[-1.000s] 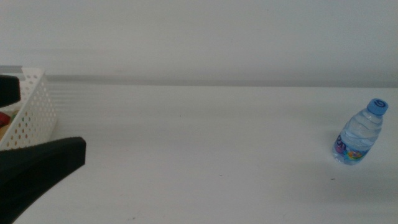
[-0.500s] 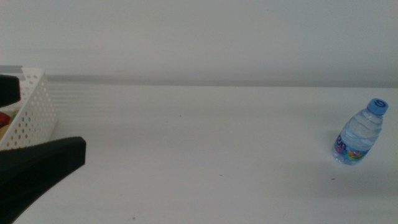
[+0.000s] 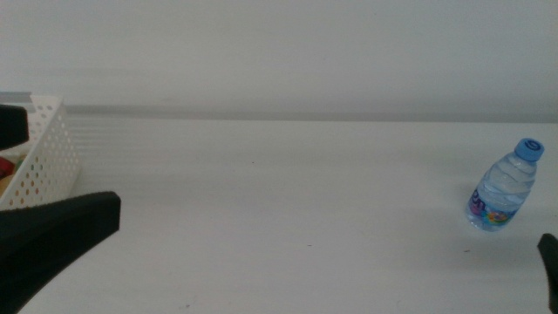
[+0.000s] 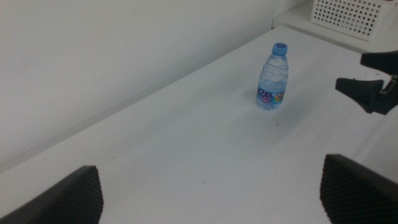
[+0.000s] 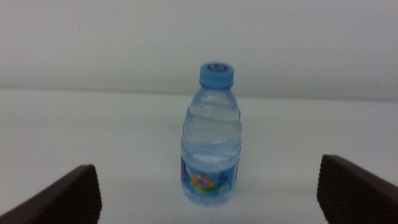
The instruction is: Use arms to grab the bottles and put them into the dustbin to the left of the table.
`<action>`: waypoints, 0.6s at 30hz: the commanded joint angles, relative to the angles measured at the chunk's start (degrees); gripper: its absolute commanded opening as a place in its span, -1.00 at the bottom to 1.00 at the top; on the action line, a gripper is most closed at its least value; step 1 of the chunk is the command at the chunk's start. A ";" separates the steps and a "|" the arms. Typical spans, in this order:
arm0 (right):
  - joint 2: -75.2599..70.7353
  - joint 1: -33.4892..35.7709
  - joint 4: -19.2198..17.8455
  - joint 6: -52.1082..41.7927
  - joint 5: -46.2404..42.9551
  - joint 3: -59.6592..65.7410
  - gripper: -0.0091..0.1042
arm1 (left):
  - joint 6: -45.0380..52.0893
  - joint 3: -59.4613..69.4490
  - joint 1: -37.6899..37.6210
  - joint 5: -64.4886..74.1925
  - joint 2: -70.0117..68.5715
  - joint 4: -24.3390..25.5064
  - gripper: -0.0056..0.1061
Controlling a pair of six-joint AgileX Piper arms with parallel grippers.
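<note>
Small clear blue-capped water bottle [image 3: 504, 195] upright on white desk [image 3: 288, 209]; right gripper [image 5: 205, 202] fingers spread, facing it; left gripper [image 4: 211, 199] fingers spread.

The water bottle [image 3: 504, 195] stands on the table [image 3: 288, 201] (far right side). Bare tabletop surrounds it, open between the right gripper [image 5: 208, 196] jaws.

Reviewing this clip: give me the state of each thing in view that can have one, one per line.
Small clear plastic water bottle with blue cap: upright on the table, capped, ungrasped.
White perforated plastic basket: upright at the table's left edge, red and orange items inside, partly visible.
Left tool: open, empty, near the basket.
Right tool: open, empty, facing the bottle, apart from it.
Broad white tabletop: bears the bottle.
</note>
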 commanded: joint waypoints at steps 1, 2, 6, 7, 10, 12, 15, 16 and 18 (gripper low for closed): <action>5.10 -0.51 -0.12 -0.54 -3.90 2.43 0.80 | -0.23 0.21 -0.53 -1.05 -0.24 -0.59 0.78; 6.99 -0.51 -0.12 -0.54 -4.33 2.43 0.80 | -0.23 0.21 -0.53 -1.22 -0.24 -0.59 0.78; 16.00 -0.51 -0.12 -0.07 -9.28 2.43 0.80 | -0.23 0.21 -0.53 -1.43 -0.24 -0.59 0.78; 18.05 -0.51 -0.12 -0.07 -10.85 2.43 0.80 | -0.23 0.21 -0.53 -1.44 -0.24 -0.59 0.78; 23.37 -0.51 -0.12 -0.07 -15.97 2.43 0.80 | -0.23 0.21 -0.53 -1.44 -0.24 -0.59 0.78; 26.26 -0.51 -0.12 -0.07 -19.22 2.43 0.80 | -0.23 0.21 -0.53 -1.44 -0.24 -0.59 0.78; 29.88 -0.51 -0.12 -0.07 -21.45 2.43 0.80 | -0.23 0.21 -0.53 -1.44 -0.24 -0.59 0.78; 31.02 -0.51 0.02 -0.07 -22.75 2.43 0.80 | -0.23 0.21 -0.53 -1.44 -0.24 -0.59 0.78; 33.13 -0.51 1.08 -2.03 -25.85 2.43 0.80 | -0.23 0.21 -0.53 -1.44 -0.24 -0.59 0.78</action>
